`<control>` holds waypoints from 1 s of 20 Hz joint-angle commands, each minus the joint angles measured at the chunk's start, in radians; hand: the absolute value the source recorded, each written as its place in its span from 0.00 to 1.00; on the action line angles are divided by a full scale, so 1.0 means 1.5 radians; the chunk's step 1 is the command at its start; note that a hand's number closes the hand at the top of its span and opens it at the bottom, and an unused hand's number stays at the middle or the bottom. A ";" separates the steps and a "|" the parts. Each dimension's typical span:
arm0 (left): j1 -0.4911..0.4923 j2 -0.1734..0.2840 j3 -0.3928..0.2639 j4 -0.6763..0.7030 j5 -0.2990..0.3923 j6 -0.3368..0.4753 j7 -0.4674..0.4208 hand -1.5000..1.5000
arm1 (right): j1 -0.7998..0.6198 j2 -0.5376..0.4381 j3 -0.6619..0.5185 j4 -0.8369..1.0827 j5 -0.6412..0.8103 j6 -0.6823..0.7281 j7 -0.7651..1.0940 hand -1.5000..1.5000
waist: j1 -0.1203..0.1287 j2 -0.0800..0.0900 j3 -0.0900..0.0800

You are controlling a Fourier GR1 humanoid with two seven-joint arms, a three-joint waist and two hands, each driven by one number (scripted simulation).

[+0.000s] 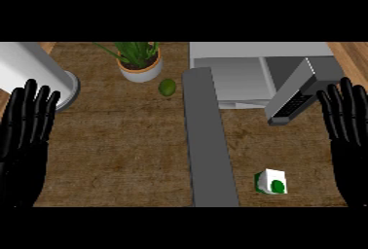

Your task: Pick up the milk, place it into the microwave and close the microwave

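So starting at the far left edge, the left robot hand [27, 127] is just sitting there with its fingers straight and pointing up, released, holding nothing. Right above it in the upper left of the frame there's a big white cylinder thing [37, 73], can't really tell what it is, it comes in tilted from the corner. Moving over, a potted plant [139, 62] in a white pot sits near the top on the brown surface [115, 155], and just to the lower right of it there's a small green fruit, looks like a lime [167, 87], close to the pot but not touching. Then a long grey strip [209, 146] runs down the middle of the frame from top to bottom. Right of that, up top, is the microwave [237, 73] with its door [296, 92] swung open at its left side. The milk carton [271, 182], white with a green mark, stands on the surface at the lower right, just beside the grey strip, well below the microwave. Far right edge: right robot hand [346, 127], fingers straight up too, released, well apart from the milk.
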 commanded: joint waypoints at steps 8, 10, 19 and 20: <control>0.037 -0.053 0.013 0.003 0.058 0.021 0.046 0.00 | 0.151 0.063 0.253 -0.129 -0.012 0.048 0.055 0.00 | 0.026 0.010 0.005; 0.056 -0.062 0.007 0.023 0.059 0.016 0.025 0.00 | 0.203 0.064 0.303 -0.167 0.001 0.041 0.050 0.00 | 0.016 0.009 0.006; 0.184 -0.054 0.012 -0.088 0.102 -0.033 0.020 0.00 | 0.301 0.040 0.353 -0.185 0.078 -0.015 -0.031 0.00 | 0.020 0.010 0.006; 0.146 -0.034 0.059 -0.030 0.133 -0.052 -0.003 0.00 | 0.329 0.033 0.369 -0.190 0.097 -0.023 -0.058 0.00 | 0.017 0.011 0.006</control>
